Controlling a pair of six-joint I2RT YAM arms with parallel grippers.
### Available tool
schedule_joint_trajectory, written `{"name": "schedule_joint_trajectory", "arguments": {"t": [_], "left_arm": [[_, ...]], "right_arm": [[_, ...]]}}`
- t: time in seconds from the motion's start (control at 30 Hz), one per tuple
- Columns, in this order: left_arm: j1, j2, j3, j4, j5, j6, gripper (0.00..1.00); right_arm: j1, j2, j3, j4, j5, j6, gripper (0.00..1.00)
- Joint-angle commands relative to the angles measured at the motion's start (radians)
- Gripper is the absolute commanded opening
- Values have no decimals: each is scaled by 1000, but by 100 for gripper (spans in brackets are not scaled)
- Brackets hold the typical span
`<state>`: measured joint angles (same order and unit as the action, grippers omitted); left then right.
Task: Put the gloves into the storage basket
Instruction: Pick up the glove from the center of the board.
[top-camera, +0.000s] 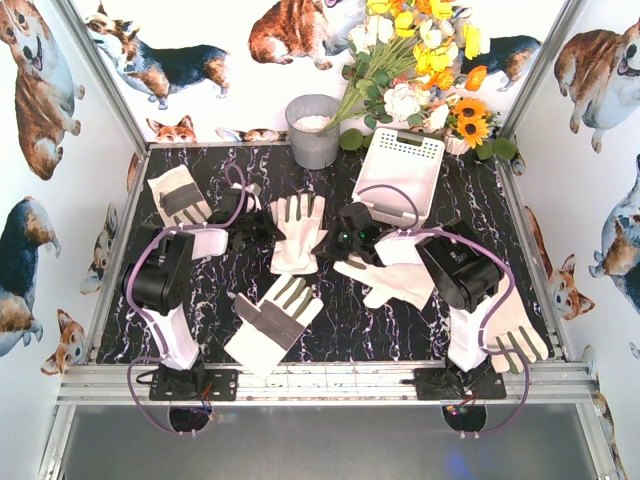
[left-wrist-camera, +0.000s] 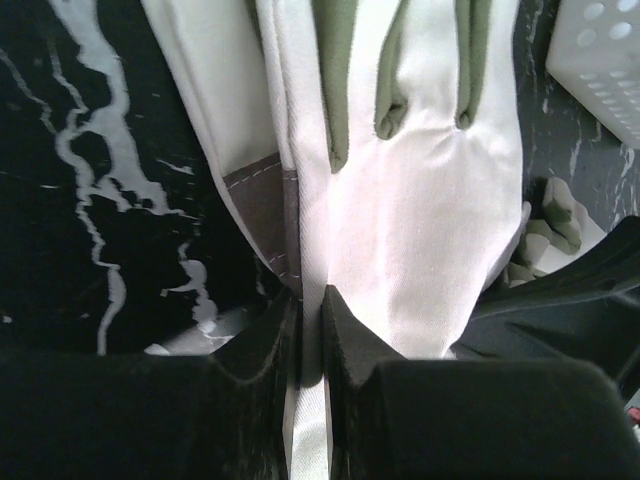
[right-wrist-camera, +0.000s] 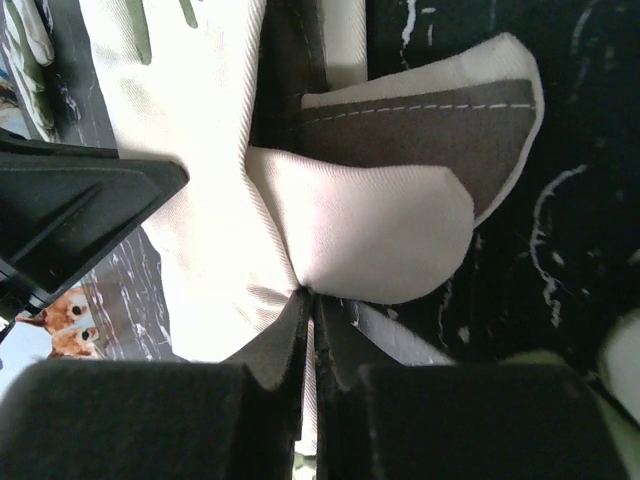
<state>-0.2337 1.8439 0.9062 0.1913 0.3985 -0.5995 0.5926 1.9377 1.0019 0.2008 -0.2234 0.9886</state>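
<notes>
1. Gloves (top-camera: 272, 322) of cream-white fabric, most with grey panels, lie spread over your black marbled desk (top-camera: 360, 335); the white slotted storage basket (top-camera: 403, 165) sits at the back right.
2. Your left fingers (left-wrist-camera: 345, 330) are pinched shut on the edge of the middle glove (top-camera: 297, 232), which has olive-grey strips between its digits.
3. Your right fingers (right-wrist-camera: 278, 340) are closed tight on a white fold of that same glove.

No lettering, labels, brands or numbers to be read anywhere: not on the gloves (top-camera: 297, 232), basket (top-camera: 400, 185), bucket (top-camera: 313, 135), counter (top-camera: 350, 320) or dog-printed walls (top-camera: 40, 100).
</notes>
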Motion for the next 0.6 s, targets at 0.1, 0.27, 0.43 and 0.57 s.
{"name": "schedule_joint_trajectory", "arguments": {"t": [0.1,0.27,0.43,0.57], "left_arm": [[-63,-105,20,-62,-77,18,0],[-107,-171,15,-75,-148,6,0],[-161,-209,56,-102,-201,1,0],[-218,-234,110,-119,-252,2,0]], "right_arm": [[-34,-133,-18,-22,-26,-69,0],[-44,-228,-42,-75,-17,-111,0],[-64,-343,-55,-149,-3,-163,0],[-73,-449,-58,-240,40,-225,0]]}}
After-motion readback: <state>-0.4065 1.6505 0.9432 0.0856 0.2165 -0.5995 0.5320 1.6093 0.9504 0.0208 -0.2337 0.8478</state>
